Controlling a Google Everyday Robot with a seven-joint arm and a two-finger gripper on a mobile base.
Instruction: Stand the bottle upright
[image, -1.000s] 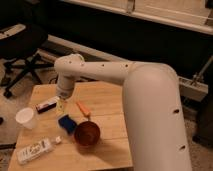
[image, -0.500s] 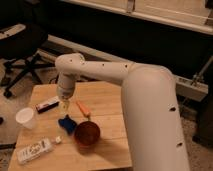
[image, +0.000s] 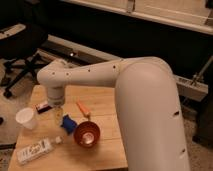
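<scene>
Movement: arm (image: 100, 75) swings left since the earlier look, and the hand (image: 58, 117) keeps its height over the counter (image: 102, 107); nothing on the counter has shifted.
Hand: hanging straight down from the wrist over the left-middle of the counter, fingers apart, nothing between them.
Bottle: lying flat on its side at the near-left corner (image: 34, 150), label up, small white cap (image: 58, 140) pointing right toward the bowl (image: 86, 134).
Gap: hand and bottle are apart; the hand sits above and behind the cap end, with open wood between them.
Neighbours: paper cup (image: 26, 118) stands left of the hand, black-and-white bar (image: 44, 106) lies just behind it, blue object (image: 69, 123) just to its right, orange stick (image: 83, 109) farther right.
Done: only the approach, by my read; the hand is still above and behind the bottle, not yet ready to close.
Left: nearly everything, namely reach the bottle, close on it, tip it up onto its base, let go.
Next: looks like a short drop forward and down to the bottle's body, coming in across its width.
Risk: blue object and bowl crowd the cap end, so a sloppy descent could nudge them; the bottle may also roll when touched.
</scene>
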